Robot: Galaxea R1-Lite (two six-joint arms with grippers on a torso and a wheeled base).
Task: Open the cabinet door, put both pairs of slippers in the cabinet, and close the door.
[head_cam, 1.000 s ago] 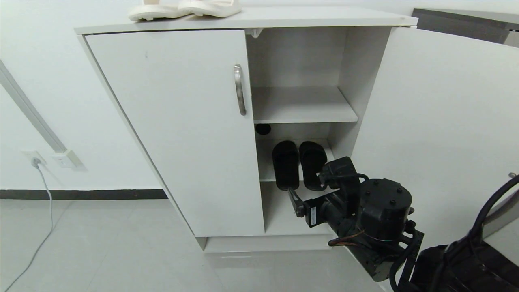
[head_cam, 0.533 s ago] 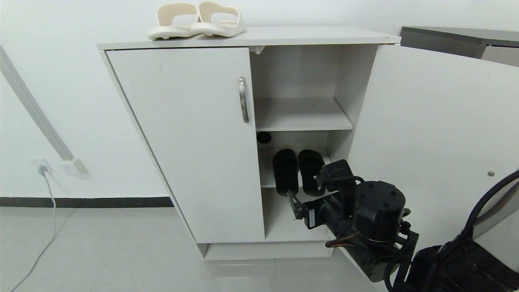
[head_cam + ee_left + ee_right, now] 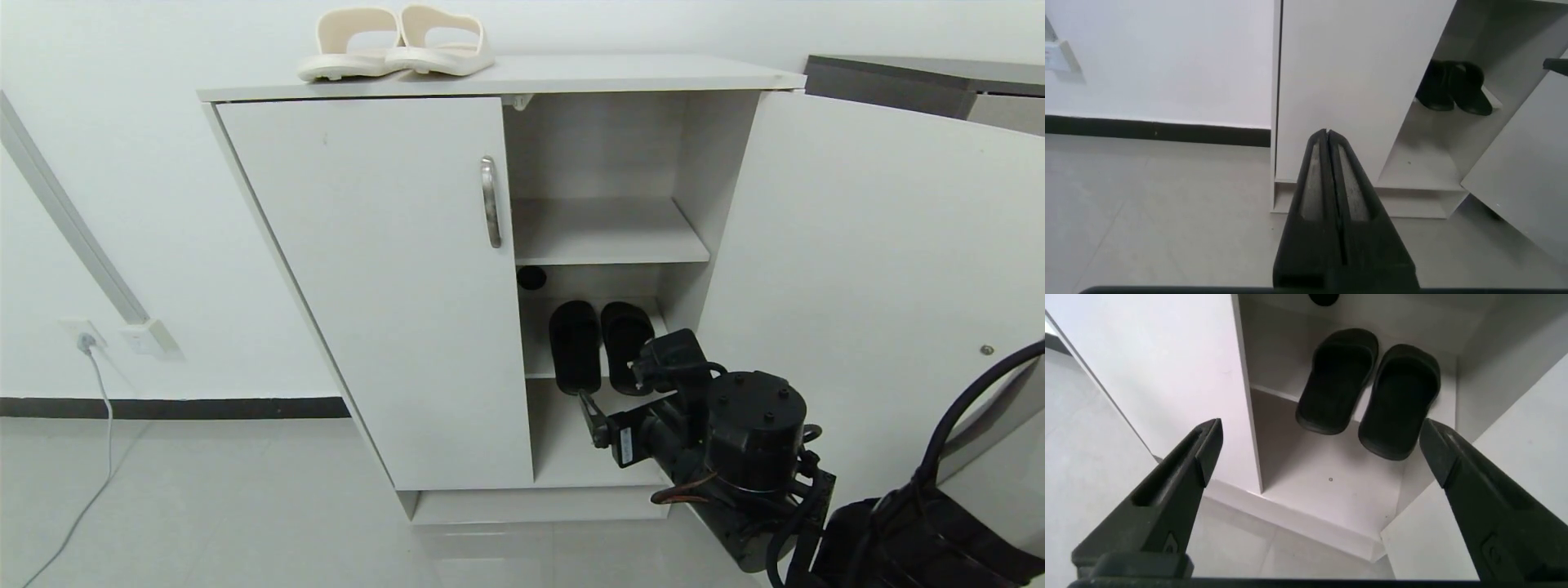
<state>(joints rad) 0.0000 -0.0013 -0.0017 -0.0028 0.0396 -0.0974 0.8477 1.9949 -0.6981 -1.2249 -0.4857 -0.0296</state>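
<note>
– So where are the slippers at right now?
– Black pair (image 3: 600, 343) sits side by side on the lower shelf (image 3: 535, 335) of the cabinet (image 3: 571, 75), ends poking past the shelf's front edge. Cream pair (image 3: 397, 41) is up on top, near the front edge.
– And the grippers?
– Right gripper (image 3: 1319, 429) is spread wide just outside the opening, between the shut left door (image 3: 384, 286) and the swung-out right door (image 3: 865, 269). Left gripper (image 3: 1328, 143) is pressed together, back over bare floor (image 3: 1151, 220).

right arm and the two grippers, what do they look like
The right arm is black, with a round screw-topped joint, a white label and thin orange wires. Both the right gripper and left gripper have black, flat, tapered fingers.
</note>
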